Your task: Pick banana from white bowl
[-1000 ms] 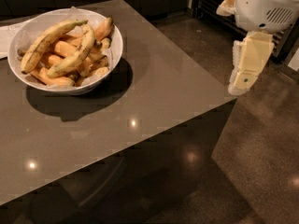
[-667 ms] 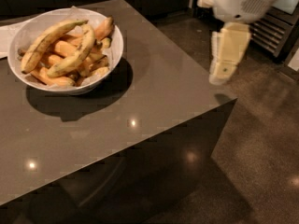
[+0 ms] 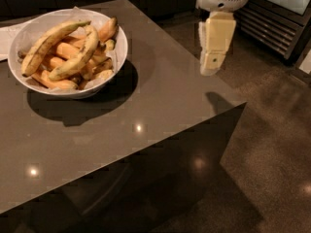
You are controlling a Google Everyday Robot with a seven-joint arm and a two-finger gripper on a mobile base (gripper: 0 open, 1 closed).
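From my station I see the gripper [image 3: 212, 68] hanging in the air over the dark table [image 3: 160, 101] near its right corner, pointing down and well apart from the white bowl [image 3: 122, 46]; it holds nothing, and I cannot tell whether it is spread or closed. The bowl sits at the table's far left. The banana [image 3: 80, 55] lies on top of the pile in it, curved, yellow-green and speckled, just right of a longer yellow-green banana [image 3: 47, 43], with short orange bananas [image 3: 59, 50] beneath them. The gripper's shadow [image 3: 217, 102] falls near the table's right corner
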